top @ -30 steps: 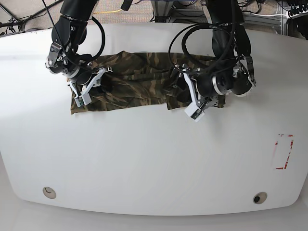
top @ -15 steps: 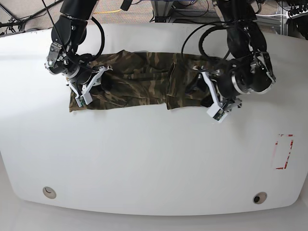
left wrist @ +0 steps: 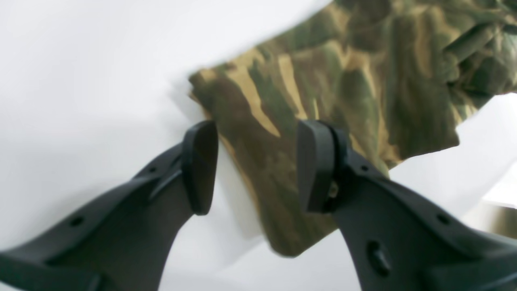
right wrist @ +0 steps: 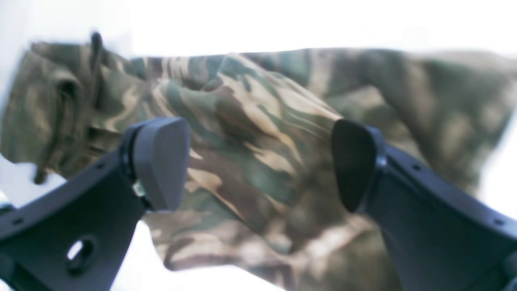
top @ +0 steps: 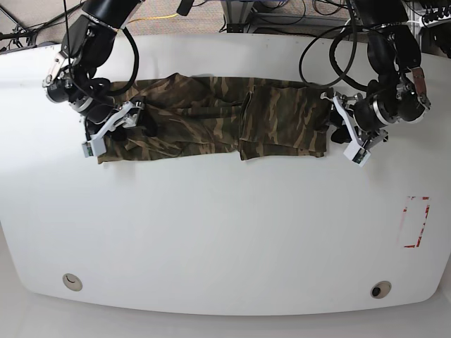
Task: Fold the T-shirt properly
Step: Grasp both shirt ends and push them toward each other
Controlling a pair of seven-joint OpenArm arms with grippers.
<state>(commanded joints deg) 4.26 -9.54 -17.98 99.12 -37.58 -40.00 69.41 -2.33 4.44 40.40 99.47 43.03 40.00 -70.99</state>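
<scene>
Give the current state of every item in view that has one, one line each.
T-shirt: lying flat on the table as a long folded band, wrinkled, held by neither hand.
Left hand: open, at the shirt's edge.
Right hand: open, over the cloth.

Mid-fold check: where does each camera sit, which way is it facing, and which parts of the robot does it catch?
Base: overhead, looking down on the table, the T-shirt, both arms.
Left wrist: behind the open left gripper, facing a shirt corner.
Right wrist: behind the open right gripper, facing bunched cloth.
All three share the T-shirt.
</scene>
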